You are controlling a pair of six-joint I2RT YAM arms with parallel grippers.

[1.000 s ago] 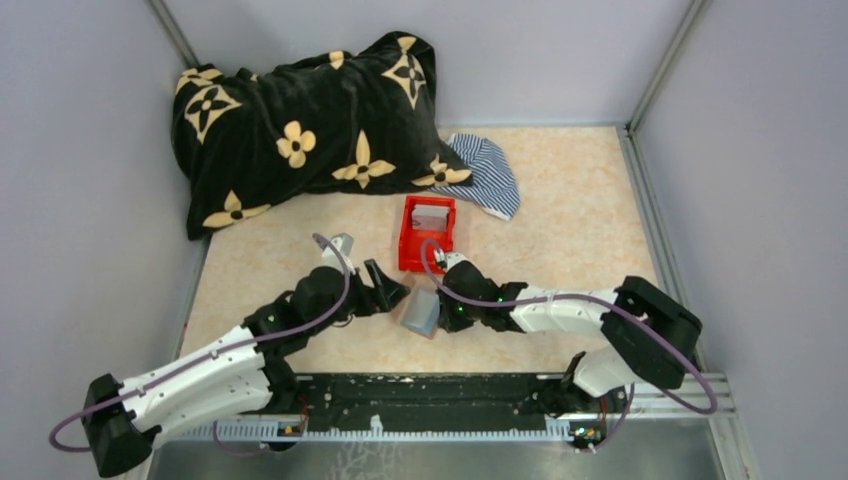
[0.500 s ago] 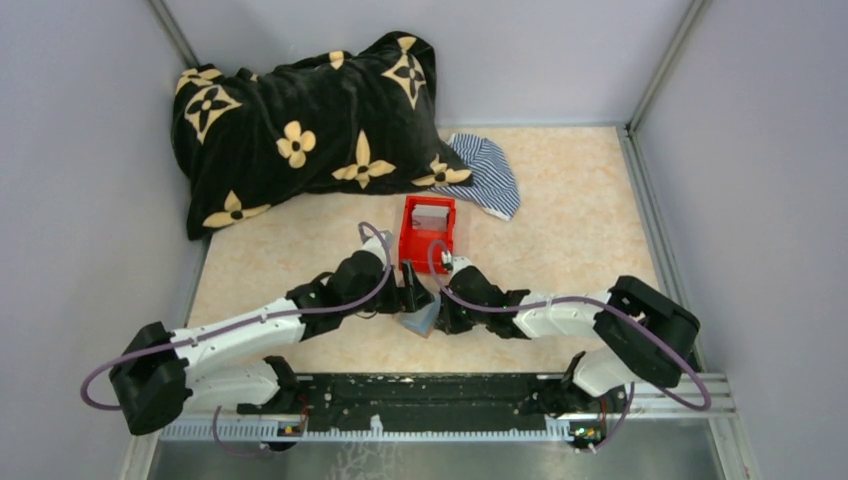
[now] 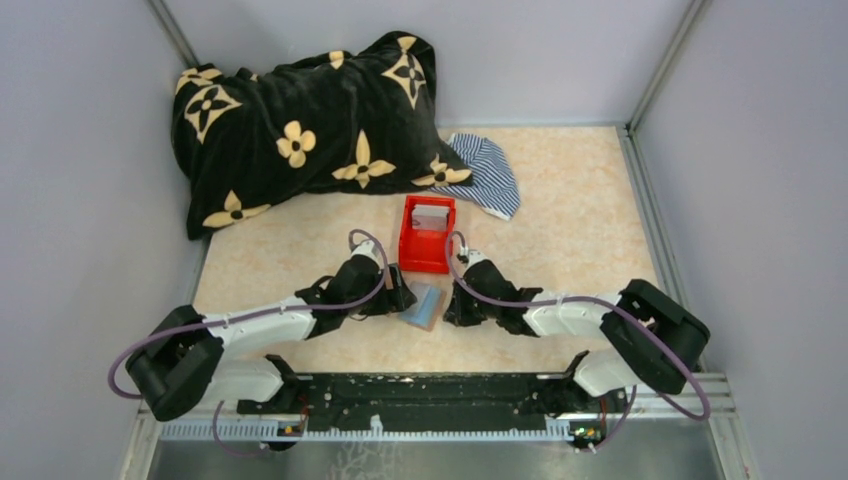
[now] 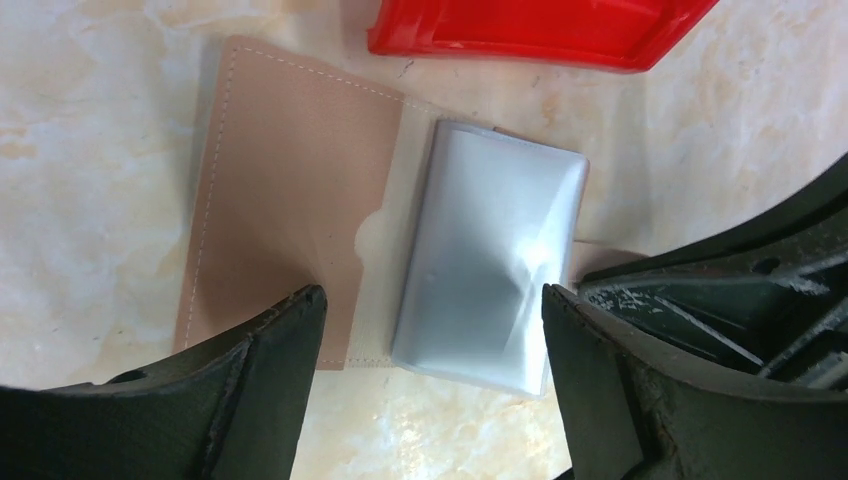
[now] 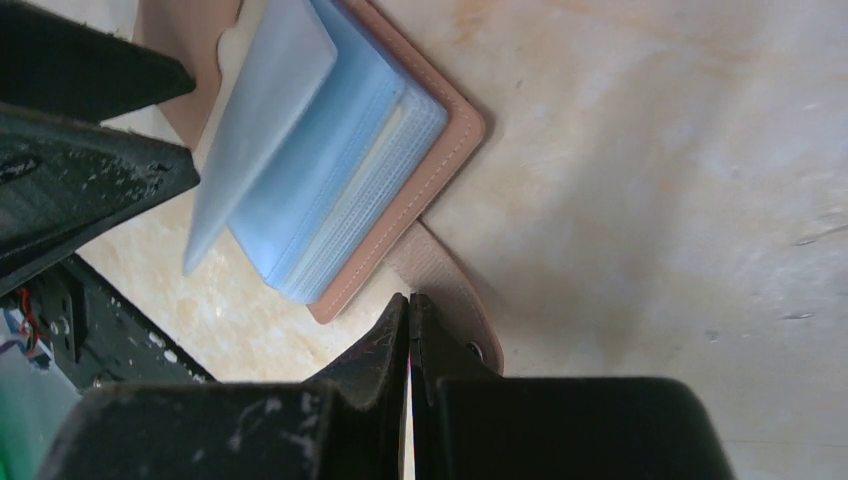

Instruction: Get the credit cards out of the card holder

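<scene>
The card holder (image 3: 424, 305) lies open and flat on the table between my two grippers. In the left wrist view its brown flap (image 4: 290, 200) is on the left and its stack of clear grey-blue sleeves (image 4: 490, 270) on the right. I cannot make out single credit cards in the sleeves. My left gripper (image 4: 430, 305) hangs open just above it, one finger over the flap and the other past the sleeves. My right gripper (image 5: 410, 300) is shut, its tips down on the holder's snap strap (image 5: 450, 290) beside the brown corner (image 5: 440, 140).
A red bin (image 3: 427, 238) stands just behind the card holder, with a flat grey piece (image 3: 430, 217) in it. A black flowered pillow (image 3: 300, 130) and a striped cloth (image 3: 487, 175) lie at the back. Grey walls close in left and right.
My left arm has come down over the card holder. The holder, propped up at the right gripper before, now lies flat and open. The right gripper has barely moved.
</scene>
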